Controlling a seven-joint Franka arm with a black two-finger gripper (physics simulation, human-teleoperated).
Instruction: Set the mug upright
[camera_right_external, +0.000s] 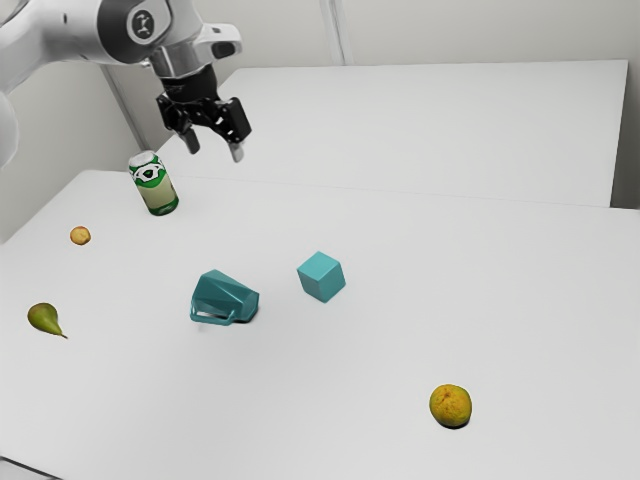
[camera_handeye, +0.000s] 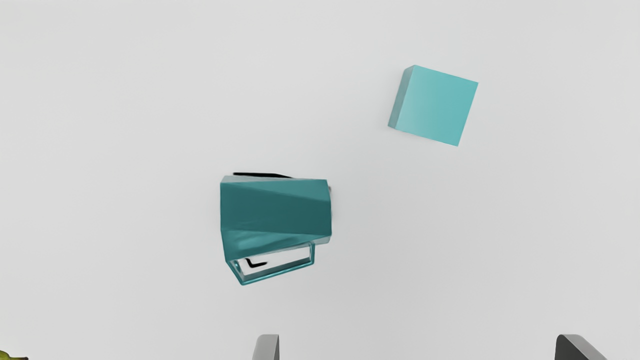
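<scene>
Six objects dot a white table (camera_right_external: 330, 420), read here as a clock face centred on the mug, with 12 o'clock at the exterior view's far side. Nearest the camera, a yellow-orange fruit (camera_right_external: 450, 405) sits at 4 o'clock, well apart from the rest. A green pear (camera_right_external: 43, 317) lies near 9 o'clock, its stem pointing between 4 and 5.

The teal mug (camera_right_external: 224, 296) lies on its side on the table, its long axis running from between 9 and 10 o'clock to between 3 and 4. Its broader end points toward the former, its narrower end toward the latter; which is the mouth cannot be told. The handle (camera_right_external: 213, 319) faces about 6 o'clock. In the wrist view, the axis runs roughly parallel to a line across the two fingertips, the handle on the side toward them.

A turquoise cube (camera_right_external: 320, 274) rests near the mug, just short of 3 o'clock. Farther back, a small orange fruit (camera_right_external: 80, 235) sits at 10 and a green can (camera_right_external: 155, 185) stands upright at 11. Beyond, the black gripper (camera_right_external: 215, 148) hangs above the table toward 12 o'clock, released, its fingers wide apart.
</scene>
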